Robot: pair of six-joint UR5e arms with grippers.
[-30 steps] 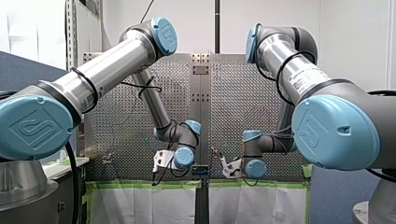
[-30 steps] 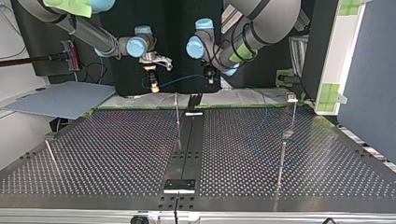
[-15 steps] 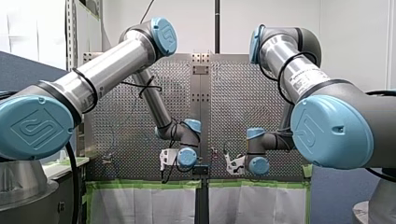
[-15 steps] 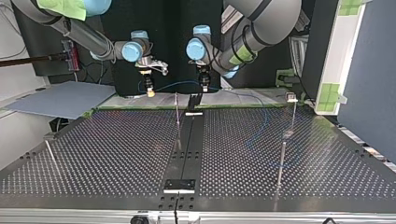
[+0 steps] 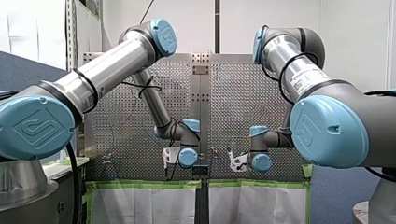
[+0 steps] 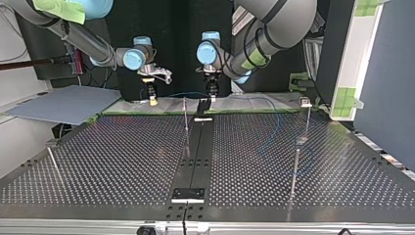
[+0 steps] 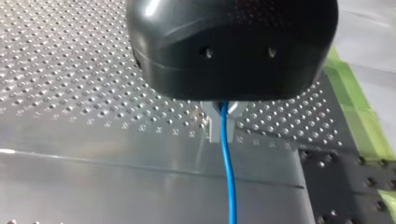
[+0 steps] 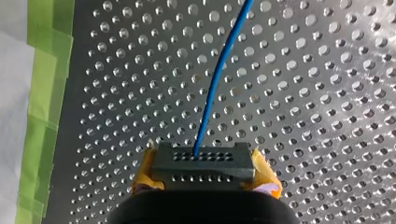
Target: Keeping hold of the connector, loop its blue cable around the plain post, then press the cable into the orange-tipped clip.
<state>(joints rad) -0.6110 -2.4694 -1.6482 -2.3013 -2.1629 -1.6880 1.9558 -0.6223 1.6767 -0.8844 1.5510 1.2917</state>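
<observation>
Between the yellow pads (image 8: 264, 173) of my right gripper (image 8: 203, 173) sits the dark grey connector (image 8: 203, 161), clamped at both of its ends. Its long axis runs crosswise from pad to pad, and its pinned face points straight ahead, away from the gripper, over the perforated table (image 8: 327, 93). The blue cable (image 8: 215, 84) leaves that face and leans toward one o'clock of the gripper's heading. In the top view this gripper hangs near the table's far edge at about eleven o'clock. My left gripper (image 6: 211, 92) hangs at twelve o'clock, with a thin upright post (image 6: 185, 113) standing between the two. The cable spans from one gripper to the other in a shallow arc. My left gripper's metal fingers (image 7: 213, 122) are drawn narrow with the cable pinched between them, and it runs on straight ahead of them.
</observation>
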